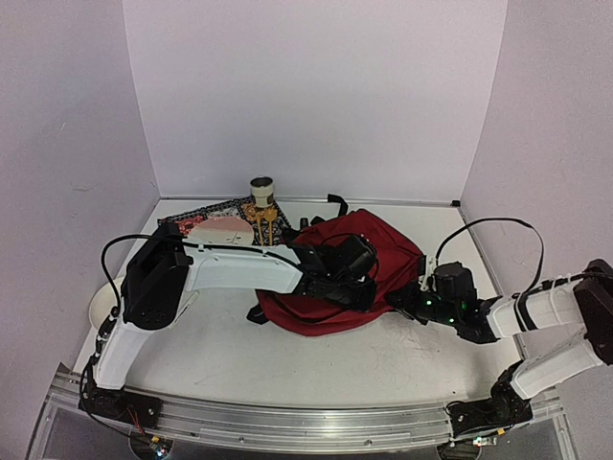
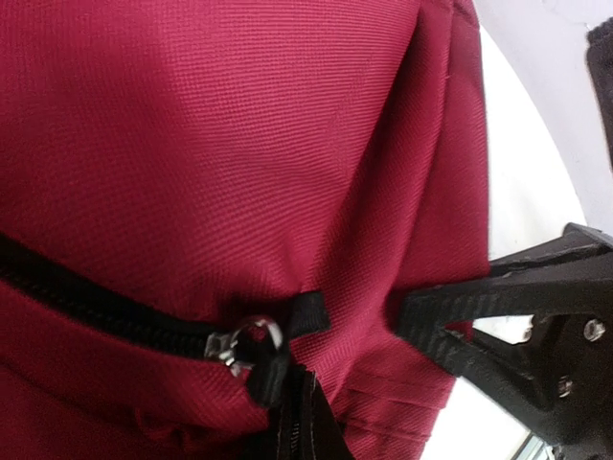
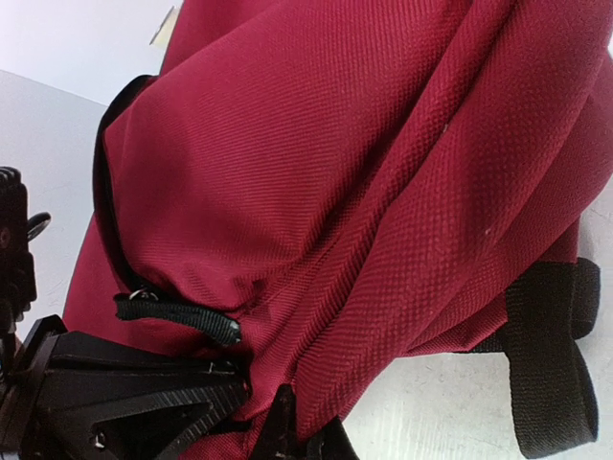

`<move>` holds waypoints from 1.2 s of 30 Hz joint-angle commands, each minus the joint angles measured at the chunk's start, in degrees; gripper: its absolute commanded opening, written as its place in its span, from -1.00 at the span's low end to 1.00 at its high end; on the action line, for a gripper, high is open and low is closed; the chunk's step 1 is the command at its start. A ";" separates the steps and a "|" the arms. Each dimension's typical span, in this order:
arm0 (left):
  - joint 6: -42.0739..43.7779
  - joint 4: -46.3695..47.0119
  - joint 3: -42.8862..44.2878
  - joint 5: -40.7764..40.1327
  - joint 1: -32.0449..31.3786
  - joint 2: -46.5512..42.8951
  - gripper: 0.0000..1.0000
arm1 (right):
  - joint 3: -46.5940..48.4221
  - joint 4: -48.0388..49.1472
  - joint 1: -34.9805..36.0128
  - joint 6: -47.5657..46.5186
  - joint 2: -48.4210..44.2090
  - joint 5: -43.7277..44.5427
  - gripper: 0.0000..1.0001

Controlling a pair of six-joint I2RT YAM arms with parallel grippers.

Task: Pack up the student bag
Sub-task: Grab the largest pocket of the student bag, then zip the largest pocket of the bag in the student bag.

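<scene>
The student bag, a dark-red backpack with black straps, lies in the middle of the table. My left gripper reaches across it from the left. In the left wrist view red fabric fills the frame, and the gripper is shut on a pleated fold of it beside the metal zipper pull. My right gripper meets the bag's near right edge. In the right wrist view it is shut on a fold of the bag next to a black pull tab.
Behind the bag's left side lie a pink-white plate, a patterned flat item, a golden object and a cream cup. A white bowl sits at the table's left edge. A black strap trails behind the bag.
</scene>
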 commanded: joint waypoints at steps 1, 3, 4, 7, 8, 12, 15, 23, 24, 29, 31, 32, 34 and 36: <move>0.64 -0.74 -2.59 -4.35 0.12 -7.52 -1.00 | 0.47 -4.38 0.82 -3.42 -7.35 3.08 -1.00; 0.46 -0.72 -4.40 -5.50 0.12 -9.58 -1.00 | 0.41 -8.14 0.78 -4.16 -9.80 5.26 -1.00; 0.31 -0.73 -5.34 -5.99 0.12 -10.66 -1.00 | 0.44 -9.58 0.72 -4.48 -11.02 6.69 -1.00; -0.55 -0.68 -8.56 -6.00 0.12 -13.99 -1.00 | 0.48 -14.72 0.09 -5.06 -14.21 10.38 -1.00; -0.88 -0.62 -9.70 -5.99 0.12 -15.29 -1.00 | 0.48 -16.18 -0.21 -5.25 -15.09 11.39 -1.00; -1.70 -0.43 -14.88 -6.33 0.12 -20.22 -1.00 | 0.80 -22.27 -1.80 -5.57 -17.63 15.67 -1.00; -2.76 -0.31 -19.48 -6.73 0.13 -23.72 -1.00 | 0.49 -24.45 -3.75 -5.56 -19.38 17.25 -1.00; -6.51 0.91 -30.71 -6.68 0.04 -31.75 -1.00 | 1.77 -27.69 -9.68 -5.79 -20.04 18.39 -1.00; -6.89 1.31 -31.93 -6.44 0.04 -32.92 -1.00 | 2.27 -27.87 -10.40 -6.16 -19.59 18.31 -1.00; -7.66 2.00 -37.72 -9.76 0.11 -38.35 -1.00 | 5.12 -28.91 -14.57 -7.67 -16.49 16.96 -1.00; -7.81 2.00 -39.59 -11.68 0.12 -40.19 -1.00 | 5.86 -29.24 -16.05 -7.92 -15.60 16.30 -1.00; -7.82 2.00 -40.35 -12.79 0.13 -41.15 -1.00 | 6.29 -29.47 -16.76 -8.14 -15.22 15.76 -1.00; -8.24 2.13 -41.38 -13.94 0.31 -42.39 -1.00 | 7.16 -30.00 -17.59 -9.25 -14.35 14.49 -0.97; -7.99 3.39 -41.05 -12.51 0.26 -42.25 -1.00 | 8.46 -30.59 -17.64 -11.90 -14.00 11.45 -0.81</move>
